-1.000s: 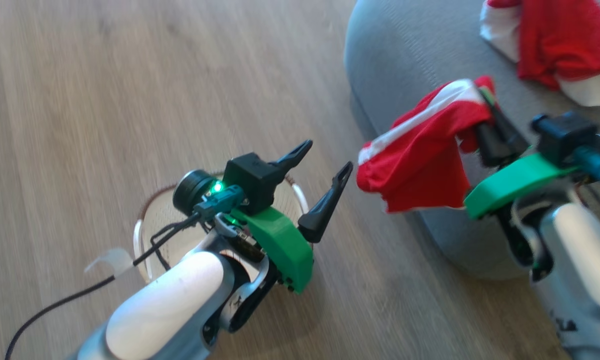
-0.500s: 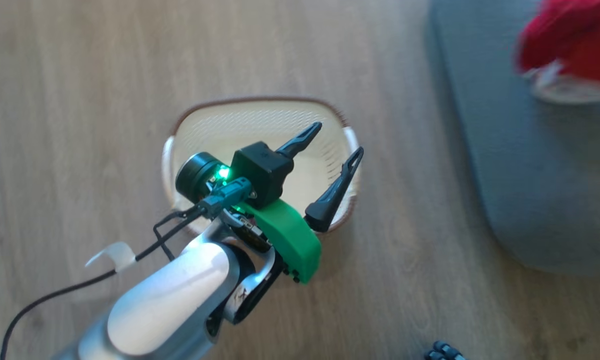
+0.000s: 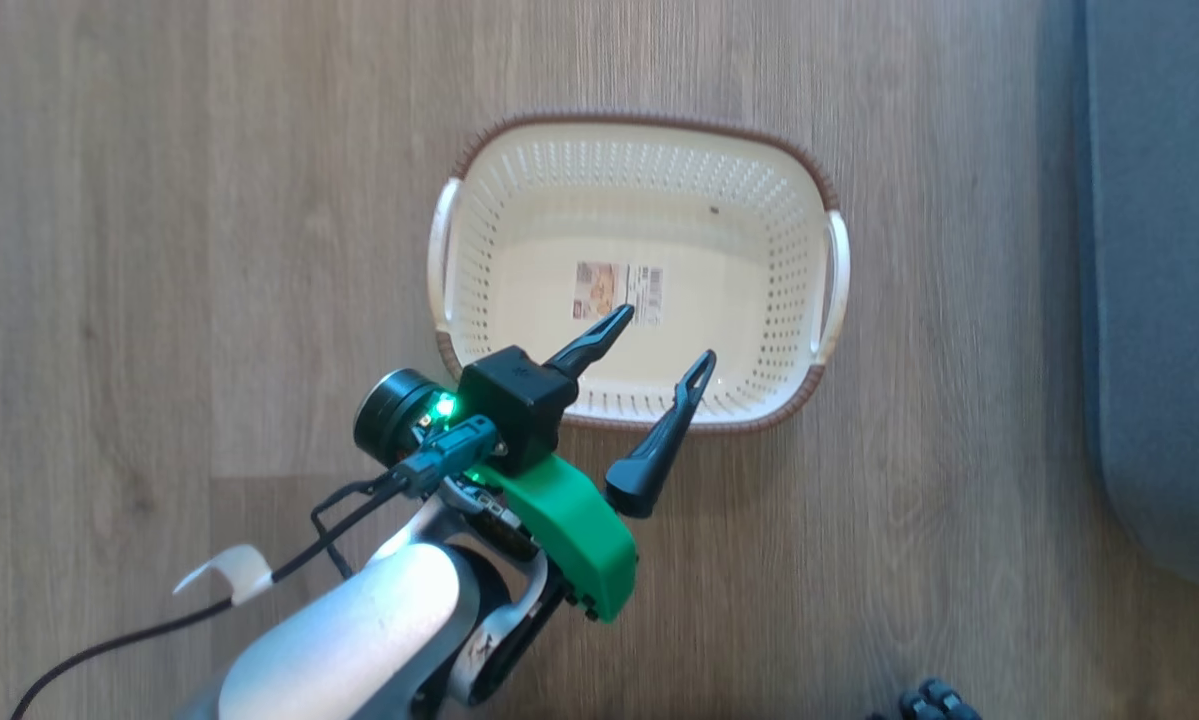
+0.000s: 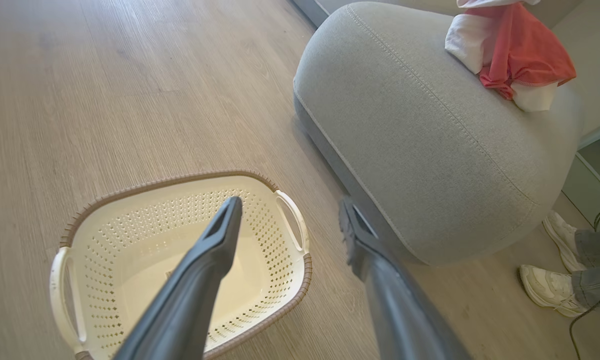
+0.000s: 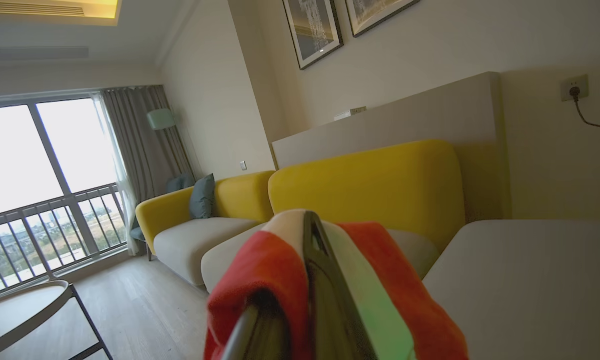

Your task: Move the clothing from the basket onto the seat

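The cream basket [image 3: 464,300] with its brown rim stands on the wood floor, holding nothing but a paper label [image 3: 619,285]. My left gripper [image 3: 665,335] hovers open over the basket's near rim, nothing between its fingers [image 4: 214,250]. The grey seat [image 4: 430,150] rises to the right of the basket [image 4: 104,240], and its edge runs down the head view's right side [image 3: 1159,300]. One piece of red and white clothing [image 4: 525,50] lies on top of the seat. My right gripper [image 5: 310,220] is shut on another red and white piece of clothing [image 5: 259,265], held up in the air.
A person's pale shoes [image 4: 550,287] stand on the floor beside the seat. Yellow sofas [image 5: 360,185] line the wall beyond the right gripper, with a pale cushion [image 5: 520,280] at the right and a round side table [image 5: 24,310] at the lower left.
The head camera has swung, bringing the whole basket into view and carrying the right gripper with its clothing out of the picture. The left gripper stays open.
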{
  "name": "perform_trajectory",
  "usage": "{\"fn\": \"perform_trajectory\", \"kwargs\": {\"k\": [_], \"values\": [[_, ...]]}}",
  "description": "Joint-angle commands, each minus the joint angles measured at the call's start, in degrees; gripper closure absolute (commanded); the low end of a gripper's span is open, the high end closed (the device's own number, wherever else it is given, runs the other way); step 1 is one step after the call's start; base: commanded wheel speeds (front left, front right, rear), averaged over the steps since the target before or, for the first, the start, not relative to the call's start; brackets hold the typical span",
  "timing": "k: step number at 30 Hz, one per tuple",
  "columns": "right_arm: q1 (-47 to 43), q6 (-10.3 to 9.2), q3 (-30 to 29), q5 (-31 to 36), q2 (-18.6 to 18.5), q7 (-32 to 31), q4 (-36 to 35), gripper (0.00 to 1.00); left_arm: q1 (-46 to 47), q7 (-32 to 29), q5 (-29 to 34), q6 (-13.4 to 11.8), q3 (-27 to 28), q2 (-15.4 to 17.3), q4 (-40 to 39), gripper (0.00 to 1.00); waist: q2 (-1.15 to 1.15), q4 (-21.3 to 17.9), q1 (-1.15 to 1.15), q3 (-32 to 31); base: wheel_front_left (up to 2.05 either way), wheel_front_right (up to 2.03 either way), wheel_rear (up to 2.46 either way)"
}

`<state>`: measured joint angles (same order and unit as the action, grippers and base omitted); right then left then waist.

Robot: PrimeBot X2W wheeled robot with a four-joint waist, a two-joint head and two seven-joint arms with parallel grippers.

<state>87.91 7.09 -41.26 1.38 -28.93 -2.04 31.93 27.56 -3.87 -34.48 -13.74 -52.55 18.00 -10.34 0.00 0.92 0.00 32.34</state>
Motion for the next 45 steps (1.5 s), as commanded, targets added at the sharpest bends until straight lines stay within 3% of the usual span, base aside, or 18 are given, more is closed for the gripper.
{"fn": "perform_trajectory", "kwargs": {"k": [1, 5, 11, 13, 16, 17, 18, 25, 31, 38, 45], "values": [[1.06, 0.40, -0.76, 1.25, -1.47, -0.55, -1.40, 1.00, -0.41, 0.46, -0.25, -0.41, 2.00, 1.02, -2.47, 0.00, 0.00, -0.70, 0.00, 1.92, 0.00, 0.00, 0.00], [-2.23, 0.40, -7.00, 5.39, -1.31, 0.13, 0.23, 1.00, -1.27, -0.23, 0.19, -1.89, 2.33, 2.24, -4.34, 0.00, 0.00, -2.52, 0.00, 5.65, 0.00, 0.00, 0.00], [-11.24, 0.40, -14.75, 10.38, 2.44, 2.78, 4.04, 1.00, -1.75, -2.20, 1.63, -4.23, 3.05, 5.16, -7.25, 0.00, 0.00, -5.52, 0.00, 10.76, 0.00, 0.00, 0.00], [-12.86, 0.40, -17.28, 12.86, 3.50, 3.22, 5.10, 0.94, -1.89, -2.80, 2.02, -4.99, 3.42, 6.12, -8.08, 0.00, 0.00, -6.23, 0.00, 11.77, 0.00, 0.00, 0.00], [-14.27, 0.40, -19.10, 17.22, 5.02, 3.12, 6.49, 0.65, -2.27, -3.21, 2.20, -5.93, 4.13, 7.22, -9.14, 0.00, 0.00, -7.38, 0.00, 12.35, 0.00, 0.00, 0.00], [-14.22, 0.40, -19.64, 18.13, 5.60, 3.26, 6.88, 0.15, -2.41, -3.31, 2.19, -6.24, 4.39, 7.52, -9.37, 0.00, 0.00, -7.85, 0.00, 12.32, 0.00, 0.00, 0.00], [-14.16, 0.40, -19.83, 18.98, 6.04, 3.44, 7.28, 0.00, -2.48, -3.44, 2.14, -6.50, 4.63, 7.76, -9.55, 0.00, 0.00, -8.30, 0.00, 12.18, 0.00, 0.00, 0.00], [-14.61, 0.40, -14.21, 23.34, 6.42, 3.05, 10.94, 0.00, -1.68, -3.23, 1.68, -7.43, 6.75, 8.50, -9.98, 0.00, 0.00, -11.72, 0.00, 9.21, 0.00, 0.00, 0.00], [-16.73, 0.40, -7.87, 20.36, 5.49, 4.91, 13.71, 0.00, -0.55, -2.45, 0.76, -7.25, 8.67, 8.77, -9.40, 0.00, 0.00, -13.34, 0.00, 6.51, 0.00, 0.00, 0.00], [-25.32, 0.40, 7.47, 8.32, 5.96, 9.35, 13.43, 0.00, -1.26, 1.22, -2.01, -7.13, 12.39, 8.50, -6.15, 0.00, 0.00, -13.24, 0.00, 0.20, 0.00, 0.00, 0.00], [-41.04, 0.40, 20.27, -8.03, 8.66, 8.72, -2.85, 0.00, -4.81, 7.80, -5.58, -6.61, 17.26, 8.58, -0.35, 0.00, 0.00, -9.08, 0.00, -7.34, 0.00, 0.00, 0.00]]}}
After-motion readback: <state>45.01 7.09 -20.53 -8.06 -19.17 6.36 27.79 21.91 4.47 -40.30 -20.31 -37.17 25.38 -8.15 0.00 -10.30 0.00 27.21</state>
